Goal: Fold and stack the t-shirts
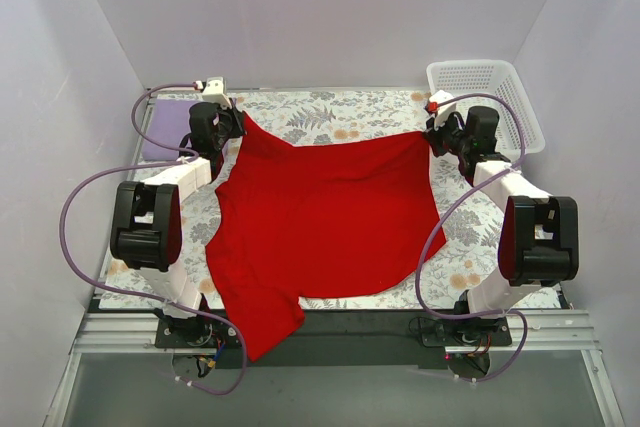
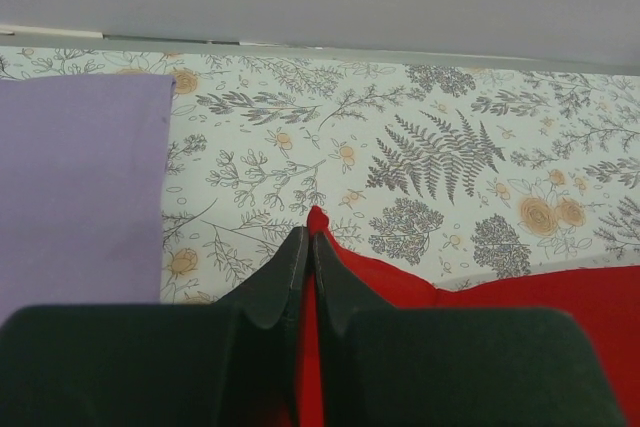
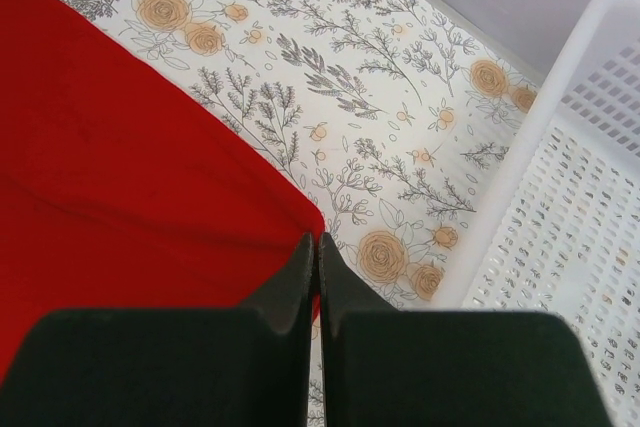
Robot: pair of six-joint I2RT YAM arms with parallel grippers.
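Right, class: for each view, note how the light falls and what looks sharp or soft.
Top view: soft, even light, no glare, red shirt sharp. Left wrist view: left gripper dark and soft up close, lavender shirt crisp. Right wrist view: right gripper likewise soft, basket bright but detailed.

Setting: I take this for a robotics lab cell.
Walls: bare white panels (image 1: 320, 17) beyond the left gripper (image 1: 238, 122).
Mount: metal rail (image 1: 330, 332) well behind it.

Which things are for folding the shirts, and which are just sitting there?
For the job: red t-shirt, lavender t-shirt, left gripper and right gripper, each pinching a red corner.
Just lying about: white basket, flowery table cover.
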